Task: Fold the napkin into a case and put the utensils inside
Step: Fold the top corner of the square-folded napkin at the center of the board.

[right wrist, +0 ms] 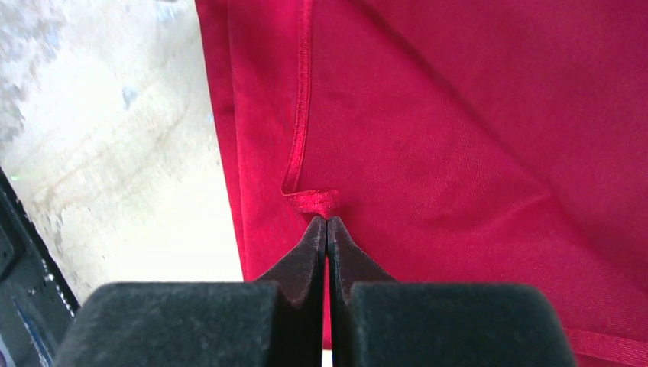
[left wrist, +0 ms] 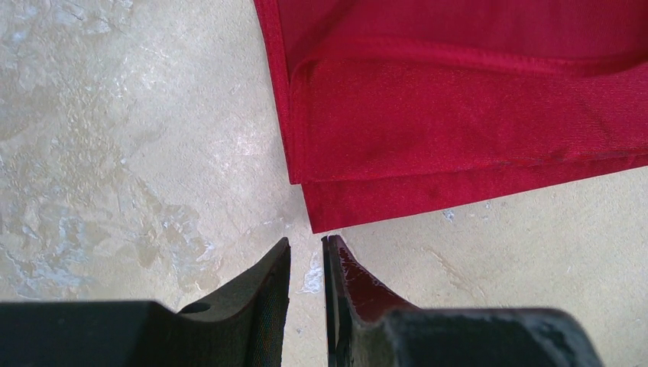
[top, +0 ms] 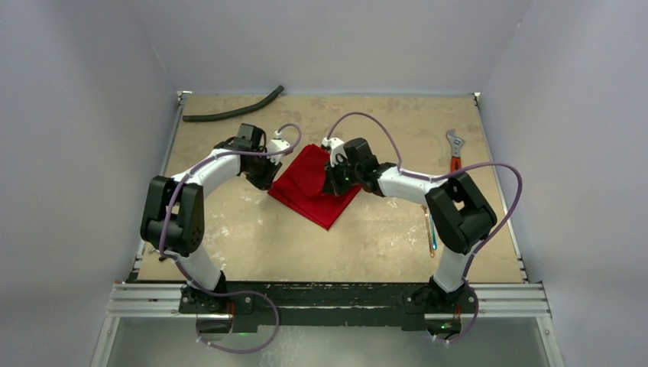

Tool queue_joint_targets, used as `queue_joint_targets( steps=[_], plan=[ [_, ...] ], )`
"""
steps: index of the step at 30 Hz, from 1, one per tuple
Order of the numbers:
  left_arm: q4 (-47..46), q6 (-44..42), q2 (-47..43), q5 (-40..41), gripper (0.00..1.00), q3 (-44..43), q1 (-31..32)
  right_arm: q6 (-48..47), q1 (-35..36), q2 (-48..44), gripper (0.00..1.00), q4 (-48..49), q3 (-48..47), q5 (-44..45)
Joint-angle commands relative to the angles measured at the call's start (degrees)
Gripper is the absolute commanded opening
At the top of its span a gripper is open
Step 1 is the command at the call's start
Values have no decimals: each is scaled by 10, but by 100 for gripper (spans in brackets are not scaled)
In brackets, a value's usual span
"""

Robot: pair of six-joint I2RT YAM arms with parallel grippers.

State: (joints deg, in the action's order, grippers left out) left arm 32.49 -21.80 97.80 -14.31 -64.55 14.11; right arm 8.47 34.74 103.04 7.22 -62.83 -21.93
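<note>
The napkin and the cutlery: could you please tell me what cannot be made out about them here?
Napkin: top view, the right gripper covers its right edge; both wrist views cut it off at their edges, so its layers cannot be counted.
Cutlery: top view, too small and partly behind the right arm to count or name.

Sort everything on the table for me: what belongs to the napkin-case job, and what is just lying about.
For the job:
red napkin, already partly folded
iridescent utensils

Just lying about:
orange-handled wrench
black hose
</note>
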Motion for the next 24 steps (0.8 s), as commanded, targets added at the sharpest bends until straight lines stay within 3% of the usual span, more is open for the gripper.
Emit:
queue_joint_targets(
  steps=[1,14,24],
  plan=[
    [6,2,-18,-9,21,-26,-6,8,8,-31,0,8,34,12],
    [17,29,13,-62,22,-63,-5,28,16,-83,0,-4,99,5],
    [8,33,41,-49,22,-80,20,39,17,-101,0,-13,126,5]
  ],
)
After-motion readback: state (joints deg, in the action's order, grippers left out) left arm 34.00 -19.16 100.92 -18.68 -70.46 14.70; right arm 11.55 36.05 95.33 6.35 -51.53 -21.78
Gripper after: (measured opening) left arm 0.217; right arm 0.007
